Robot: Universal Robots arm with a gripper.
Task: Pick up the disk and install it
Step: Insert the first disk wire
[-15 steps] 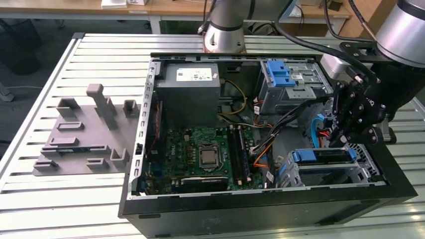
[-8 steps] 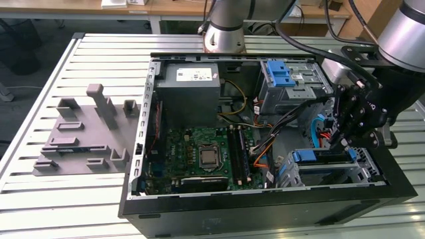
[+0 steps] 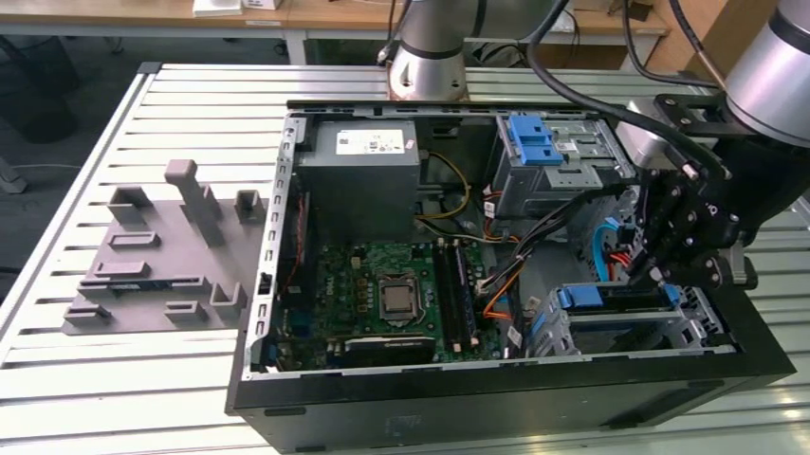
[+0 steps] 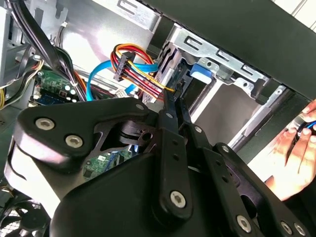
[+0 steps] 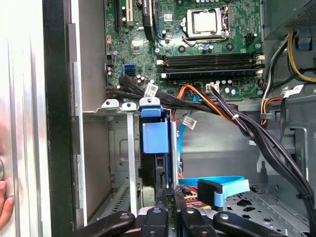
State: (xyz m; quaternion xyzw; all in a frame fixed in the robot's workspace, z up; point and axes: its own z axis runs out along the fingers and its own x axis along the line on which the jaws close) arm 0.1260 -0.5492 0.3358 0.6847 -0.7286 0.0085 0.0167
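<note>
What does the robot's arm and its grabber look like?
The arm is a fat, round, shiny silver tube with thick black cables looping beside it. The gripper at its end is black, built from flat bars joined by round silver bolts, with thin black fingers.

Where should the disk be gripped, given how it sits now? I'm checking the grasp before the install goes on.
The disk stands on edge in the drive cage, cage walls covering its flat sides. The exposed part is the blue carrier tab at its outer end. Probably best: pinch that end across its thin width, coming straight along the slot from the open side, where the gripper sits.
</note>
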